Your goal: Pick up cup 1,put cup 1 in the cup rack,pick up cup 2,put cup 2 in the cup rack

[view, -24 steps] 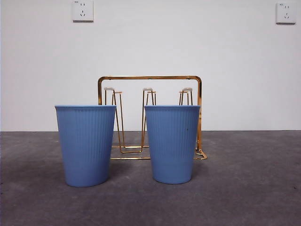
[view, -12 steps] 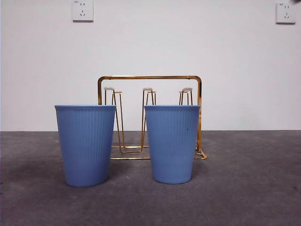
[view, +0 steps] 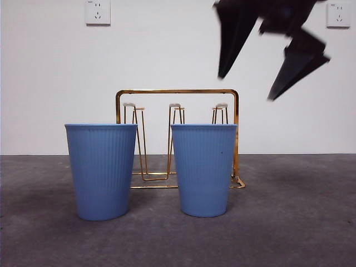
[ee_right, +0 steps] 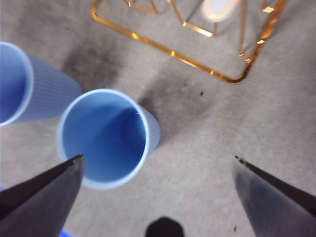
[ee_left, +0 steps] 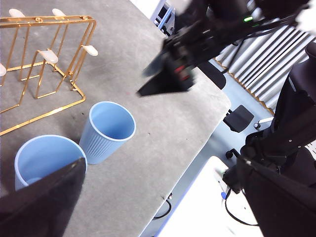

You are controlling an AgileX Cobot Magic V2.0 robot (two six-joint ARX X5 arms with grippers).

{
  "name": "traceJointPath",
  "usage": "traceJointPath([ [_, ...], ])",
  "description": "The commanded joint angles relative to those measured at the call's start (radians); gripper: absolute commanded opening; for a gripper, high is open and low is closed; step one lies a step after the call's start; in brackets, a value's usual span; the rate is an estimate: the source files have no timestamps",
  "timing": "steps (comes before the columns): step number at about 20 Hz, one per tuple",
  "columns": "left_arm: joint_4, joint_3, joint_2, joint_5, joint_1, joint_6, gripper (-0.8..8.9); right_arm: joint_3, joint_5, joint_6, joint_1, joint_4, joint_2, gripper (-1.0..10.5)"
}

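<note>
Cup 1 (view: 203, 169) is standing upright on the table just in front of the cup rack (view: 177, 139), below the right gripper (view: 271, 75), which is hovering with jaws wide apart, probably needing to descend around it.

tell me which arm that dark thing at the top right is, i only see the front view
Observer: It is the right hand; the left wrist view shows it across the table from the left arm.
Operator: is it lined up on a cup
Observer: Not quite. Its wrist view looks down into the cup with the speck, which lies nearer one of its wide-open jaws than the other.
Operator: and the other arm
Observer: The left hand hangs open, high over the table near the other cup.
</note>
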State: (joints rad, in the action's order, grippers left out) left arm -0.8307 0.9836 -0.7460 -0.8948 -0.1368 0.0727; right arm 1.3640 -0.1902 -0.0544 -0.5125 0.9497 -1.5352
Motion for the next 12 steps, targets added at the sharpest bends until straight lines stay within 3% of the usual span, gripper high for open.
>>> traceJointPath([
  [1, 0.010, 0.001, 0.000, -0.006, -0.003, 0.006, 6.47, 0.005, 0.038, -0.026, -0.021, -0.029, -0.058, 5.0],
  [4, 0.010, 0.001, -0.006, -0.006, -0.003, 0.006, 6.47, 0.005, 0.048, -0.048, -0.033, -0.067, -0.127, 4.1],
  [9, 0.010, 0.001, -0.016, -0.006, -0.017, 0.006, 6.47, 0.005, 0.049, -0.051, -0.038, -0.072, -0.212, 3.8],
  [12, 0.010, 0.001, -0.032, -0.005, -0.032, 0.013, 6.47, 0.005, 0.048, -0.049, -0.050, -0.076, -0.233, 1.5],
])
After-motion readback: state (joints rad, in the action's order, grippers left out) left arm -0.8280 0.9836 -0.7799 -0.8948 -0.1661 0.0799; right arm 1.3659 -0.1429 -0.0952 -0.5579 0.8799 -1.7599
